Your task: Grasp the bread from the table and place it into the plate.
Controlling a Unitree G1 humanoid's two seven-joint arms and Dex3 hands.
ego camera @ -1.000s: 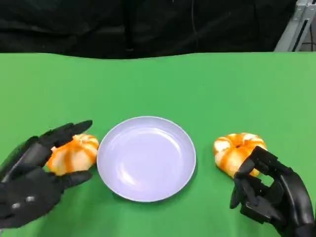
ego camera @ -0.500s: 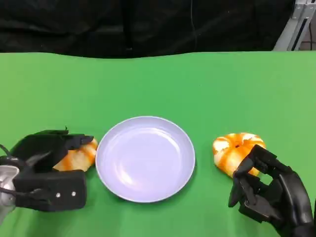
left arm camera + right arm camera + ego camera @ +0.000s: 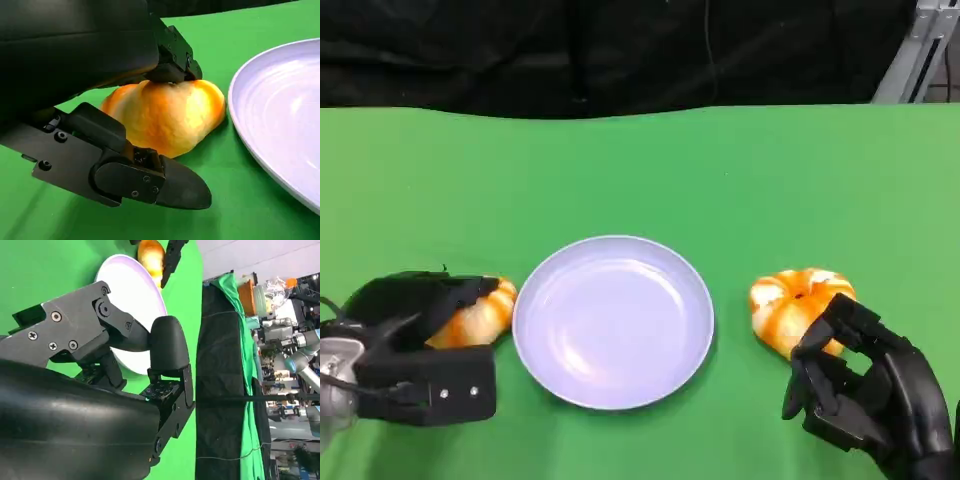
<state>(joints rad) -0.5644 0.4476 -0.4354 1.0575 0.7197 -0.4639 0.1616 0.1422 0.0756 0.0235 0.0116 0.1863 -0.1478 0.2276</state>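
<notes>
Your bench (image 3: 650,170): green cloth, with a black backdrop along its far edge.

Item 1: lavender plate (image 3: 613,320), centre, bare.

Item 2: left bread (image 3: 478,315), orange and white, on the cloth just left of the plate. Your left hand (image 3: 415,345) is still open round it, fingers (image 3: 172,55) over its top and thumb (image 3: 165,182) underneath at the near side.

Item 3: right bread (image 3: 795,305), on the cloth to the plate's right. Your right hand (image 3: 865,395) sits at its near side, fingers curled nearly shut; it holds nothing.
</notes>
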